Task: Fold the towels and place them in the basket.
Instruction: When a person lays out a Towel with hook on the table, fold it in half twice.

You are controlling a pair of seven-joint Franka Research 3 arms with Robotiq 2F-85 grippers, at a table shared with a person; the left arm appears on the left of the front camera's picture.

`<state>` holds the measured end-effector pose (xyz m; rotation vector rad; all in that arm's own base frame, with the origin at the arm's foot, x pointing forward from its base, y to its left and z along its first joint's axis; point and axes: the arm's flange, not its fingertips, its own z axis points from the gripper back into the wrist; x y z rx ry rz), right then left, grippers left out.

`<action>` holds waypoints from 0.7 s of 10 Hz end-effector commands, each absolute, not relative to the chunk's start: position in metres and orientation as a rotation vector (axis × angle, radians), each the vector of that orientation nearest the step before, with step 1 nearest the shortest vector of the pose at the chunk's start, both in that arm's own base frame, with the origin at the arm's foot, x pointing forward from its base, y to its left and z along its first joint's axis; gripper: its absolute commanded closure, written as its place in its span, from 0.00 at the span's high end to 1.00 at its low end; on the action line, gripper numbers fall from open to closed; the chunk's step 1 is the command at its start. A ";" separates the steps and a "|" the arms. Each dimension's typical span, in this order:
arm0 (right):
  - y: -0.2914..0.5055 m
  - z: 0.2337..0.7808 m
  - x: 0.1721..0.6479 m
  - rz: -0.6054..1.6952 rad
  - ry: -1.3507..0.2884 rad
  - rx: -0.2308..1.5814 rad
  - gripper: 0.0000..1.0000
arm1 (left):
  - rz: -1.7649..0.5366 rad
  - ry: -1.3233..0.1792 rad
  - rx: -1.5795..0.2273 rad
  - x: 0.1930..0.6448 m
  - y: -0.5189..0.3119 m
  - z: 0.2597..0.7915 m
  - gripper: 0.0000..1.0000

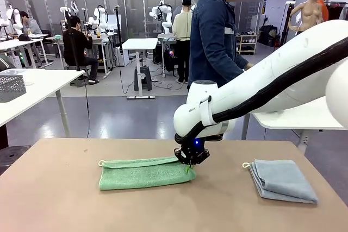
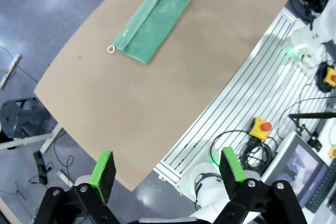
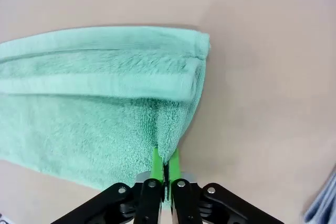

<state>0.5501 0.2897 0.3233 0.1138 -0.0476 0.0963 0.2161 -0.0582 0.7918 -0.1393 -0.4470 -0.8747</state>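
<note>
On the brown table (image 1: pixel 54 188), the long green terry towel (image 1: pixel 144 173) lies half-folded, stretching leftward from the right gripper (image 1: pixel 190 168), whose jaws are pinched shut on its right-hand corner, while the folded blue-grey terry towel (image 1: pixel 283 180) rests well off to that gripper's right. The left gripper (image 2: pixel 167 170) hangs open high above the table, far from the cloth. For a neat fold I would carry the pinched corner low across to the white-looped end, edges aligned; no legible writing shows
</note>
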 end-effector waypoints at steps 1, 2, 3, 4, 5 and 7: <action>0.273 0.364 0.531 0.198 -0.056 0.121 0.00 | -0.875 -0.445 -0.139 0.215 -0.058 0.792 1.00; 0.270 0.381 0.528 0.215 -0.057 0.125 0.00 | -0.875 -0.445 -0.139 0.215 -0.058 0.792 1.00; 0.271 0.392 0.526 0.245 -0.047 0.134 0.00 | -0.875 -0.445 -0.139 0.215 -0.058 0.792 1.00; 0.274 0.399 0.524 0.270 -0.026 0.139 0.00 | -0.875 -0.445 -0.139 0.215 -0.058 0.792 1.00; 0.278 0.406 0.523 0.269 -0.041 0.107 0.00 | -0.875 -0.445 -0.139 0.215 -0.058 0.792 1.00; 0.282 0.420 0.518 0.287 -0.091 0.073 0.00 | -0.875 -0.445 -0.139 0.215 -0.058 0.792 1.00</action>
